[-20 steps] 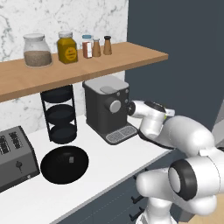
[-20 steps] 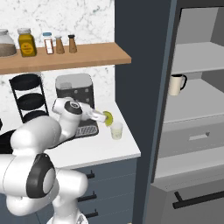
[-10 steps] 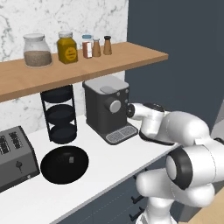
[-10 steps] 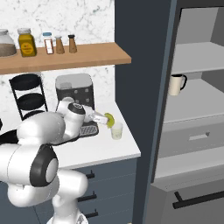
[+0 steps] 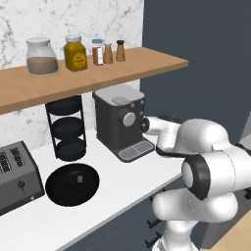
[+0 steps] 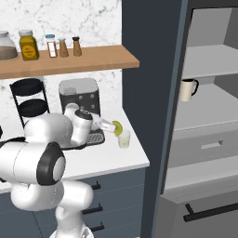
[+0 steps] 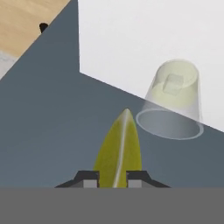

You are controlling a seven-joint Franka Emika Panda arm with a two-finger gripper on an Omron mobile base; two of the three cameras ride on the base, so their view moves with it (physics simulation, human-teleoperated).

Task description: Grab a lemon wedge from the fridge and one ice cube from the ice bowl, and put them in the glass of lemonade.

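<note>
My gripper (image 6: 113,126) (image 7: 113,180) is shut on a yellow-green lemon wedge (image 6: 117,126) (image 7: 120,151), which sticks out ahead of the fingertips (image 7: 89,179). The wedge hangs just above and slightly left of the glass of lemonade (image 6: 123,138) (image 7: 175,103), a small clear tumbler near the counter's right end. A pale cube shape sits inside the glass in the hand view. The ice bowl (image 5: 72,184), a wide black dish, lies on the counter to the left, next to the toaster. The fridge (image 6: 148,69) stands open at the right with pale grey shelves.
A coffee machine (image 5: 120,122) (image 6: 80,95) stands right behind the arm. A black three-tier rack (image 5: 66,127) and a toaster (image 5: 14,176) are further left. A wooden shelf (image 5: 98,68) with jars runs overhead. A beige mug (image 6: 187,89) sits on a fridge shelf.
The wedge has edged a little right and down toward the glass, and the arm's elbow has swung along. The grip has not changed.
</note>
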